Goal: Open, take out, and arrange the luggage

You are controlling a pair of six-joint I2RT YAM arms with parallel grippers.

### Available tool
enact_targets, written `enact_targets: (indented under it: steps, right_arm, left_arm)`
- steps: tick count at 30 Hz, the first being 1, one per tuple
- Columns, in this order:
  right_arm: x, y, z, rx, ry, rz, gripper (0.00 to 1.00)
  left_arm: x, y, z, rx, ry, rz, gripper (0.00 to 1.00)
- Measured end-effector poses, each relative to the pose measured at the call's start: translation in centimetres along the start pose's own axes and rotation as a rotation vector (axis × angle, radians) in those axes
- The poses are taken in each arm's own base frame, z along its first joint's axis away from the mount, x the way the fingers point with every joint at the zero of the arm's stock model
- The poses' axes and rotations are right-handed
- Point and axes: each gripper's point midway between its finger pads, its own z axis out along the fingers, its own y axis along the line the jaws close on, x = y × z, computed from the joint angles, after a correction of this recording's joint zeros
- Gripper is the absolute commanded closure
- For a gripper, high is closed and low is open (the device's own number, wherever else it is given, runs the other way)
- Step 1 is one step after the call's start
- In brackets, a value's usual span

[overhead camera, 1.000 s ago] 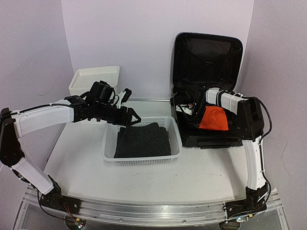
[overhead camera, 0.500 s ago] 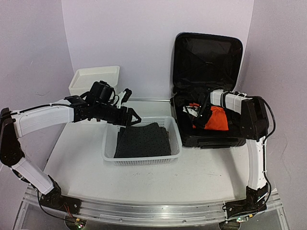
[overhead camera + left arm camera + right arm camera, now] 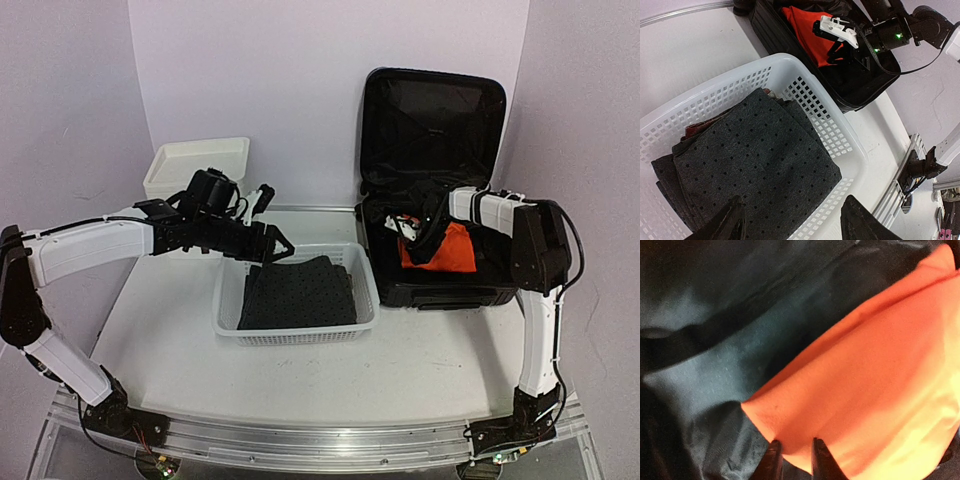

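Note:
The luggage [image 3: 432, 112], a black hard-shell suitcase, lies open at the back right with its lid upright. Inside it lies an orange cloth [image 3: 448, 252] on black lining [image 3: 715, 340]. My right gripper [image 3: 415, 238] reaches into the case, its jaws pinched on the near edge of the orange cloth [image 3: 875, 365], as the right wrist view [image 3: 793, 457] shows. From the left wrist view that gripper [image 3: 839, 50] is seen over the orange cloth [image 3: 802, 27]. My left gripper [image 3: 278, 245] hovers open over the basket, with nothing between its fingers [image 3: 730, 225].
A white perforated basket [image 3: 228, 292] stands mid-table and holds a folded dark grey dotted cloth [image 3: 750, 155]. A white box [image 3: 195, 165] stands at the back left behind my left arm. The table's near rail [image 3: 910, 170] lies past the basket.
My right gripper has moved slightly right in the case and its jaws have come together on the orange cloth's edge. The left arm has not moved.

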Motion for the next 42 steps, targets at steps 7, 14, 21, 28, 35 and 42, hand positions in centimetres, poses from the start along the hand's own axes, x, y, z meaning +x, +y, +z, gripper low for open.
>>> enact_targets:
  steps: [7, 14, 21, 28, 35, 42]
  right_arm:
    - [-0.1, -0.2, 0.1, -0.029, -0.028, 0.016, 0.96]
    - [0.5, 0.3, 0.2, -0.059, -0.041, 0.020, 1.00]
    - [0.3, -0.1, -1.2, -0.053, -0.066, 0.113, 0.37]
    - [-1.0, -2.4, -1.7, 0.038, -0.113, 0.413, 0.18]
    - [-5.1, -7.1, -1.7, 0.156, -0.227, 0.670, 0.07]
    - [-7.0, -8.7, 1.3, 0.192, -0.243, 0.755, 0.09]
  left_arm:
    - [-0.3, -0.3, -0.4, 0.005, -0.011, 0.003, 0.35]
    - [-0.2, -0.2, -0.5, 0.003, -0.008, 0.002, 0.34]
    - [-0.1, -0.3, -0.4, 0.006, -0.006, 0.002, 0.34]
    - [-0.1, -0.4, -0.4, 0.014, -0.002, -0.001, 0.34]
    - [-0.1, -0.4, -0.4, 0.014, -0.003, -0.008, 0.34]
    - [0.2, -0.3, -0.4, 0.011, 0.001, -0.009, 0.34]
